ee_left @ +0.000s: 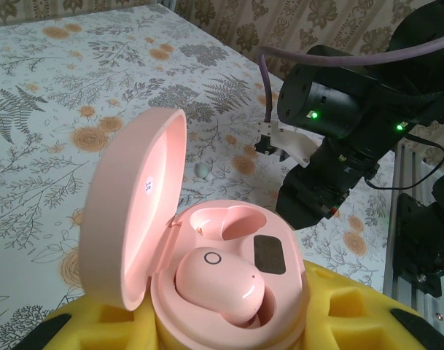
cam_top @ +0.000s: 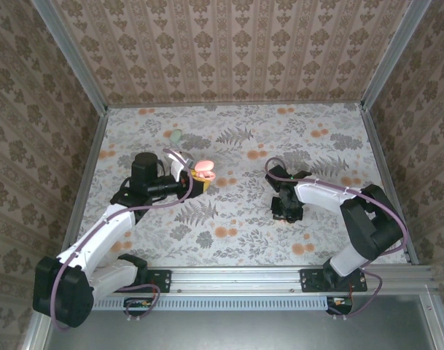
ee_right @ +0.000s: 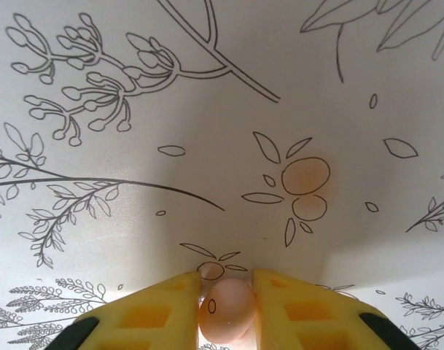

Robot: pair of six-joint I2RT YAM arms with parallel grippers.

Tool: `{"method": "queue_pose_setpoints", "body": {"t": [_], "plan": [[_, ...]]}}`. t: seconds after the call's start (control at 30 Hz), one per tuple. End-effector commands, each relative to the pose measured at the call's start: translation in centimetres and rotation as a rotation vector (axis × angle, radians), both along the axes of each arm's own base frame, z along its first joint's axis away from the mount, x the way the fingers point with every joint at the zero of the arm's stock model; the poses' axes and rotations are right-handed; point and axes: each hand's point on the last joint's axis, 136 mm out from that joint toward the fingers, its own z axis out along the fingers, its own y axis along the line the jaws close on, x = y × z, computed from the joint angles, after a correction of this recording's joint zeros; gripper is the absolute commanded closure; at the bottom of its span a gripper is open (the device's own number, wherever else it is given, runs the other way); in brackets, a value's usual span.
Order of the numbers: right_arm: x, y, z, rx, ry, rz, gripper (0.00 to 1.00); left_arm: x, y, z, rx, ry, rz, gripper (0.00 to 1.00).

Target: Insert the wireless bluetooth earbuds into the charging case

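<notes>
The left gripper point(cam_top: 200, 182) is clamped on the base of the pink charging case point(ee_left: 280, 251), holding it upright with the lid point(ee_left: 134, 211) tipped back so the wells face up. The first earbud point(ee_left: 218, 281) sits in place and the far well point(ee_left: 225, 219) is empty (presumably the target). Down on the printed table point(ee_right: 207, 109), the right gripper point(cam_top: 286, 211) has its yellow pads point(ee_right: 163, 310) pinched nearly together on the loose earbud point(ee_right: 225, 313), likely to lift it.

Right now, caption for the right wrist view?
Yellow fingers of the right gripper pinch a pink earbud on the floral table.
</notes>
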Motion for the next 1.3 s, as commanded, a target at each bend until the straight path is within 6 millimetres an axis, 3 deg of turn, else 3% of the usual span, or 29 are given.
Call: {"method": "queue_pose_setpoints", "body": {"t": [0.0,0.17,0.27,0.37,0.6,0.83,1.07,1.23,1.27], "plan": [[-0.3,0.2,-0.4,0.003,0.013,0.008,0.80,0.0,0.0,1.1,-0.018,-0.049,-0.021,0.92],[0.3,0.9,1.3,0.042,-0.029,0.030,0.81,0.1,0.0,1.2,-0.018,-0.051,-0.023,0.92],[1.1,2.0,3.8,0.093,-0.094,0.063,0.81,0.0,-0.1,1.2,-0.022,-0.058,-0.027,0.92],[1.8,3.7,7.2,0.164,-0.178,0.117,0.82,0.0,-0.2,1.3,-0.037,-0.069,-0.035,0.92],[2.8,8.6,17.8,0.437,-0.449,0.269,0.82,-0.5,-0.6,2.4,-0.081,-0.137,-0.081,0.92],[2.0,14.8,25.9,0.657,-0.586,0.515,0.85,-1.1,-1.0,3.4,-0.118,-0.186,-0.115,0.92],[1.0,19.3,30.0,0.790,-0.646,0.678,0.85,-1.9,-1.2,3.9,-0.133,-0.197,-0.140,0.92],[1.1,20.8,30.4,0.798,-0.619,0.728,0.85,-2.5,-1.1,4.3,-0.143,-0.207,-0.157,0.92],[1.4,21.2,29.6,0.782,-0.593,0.738,0.85,-2.6,-1.2,4.4,-0.145,-0.212,-0.163,0.92]]}}
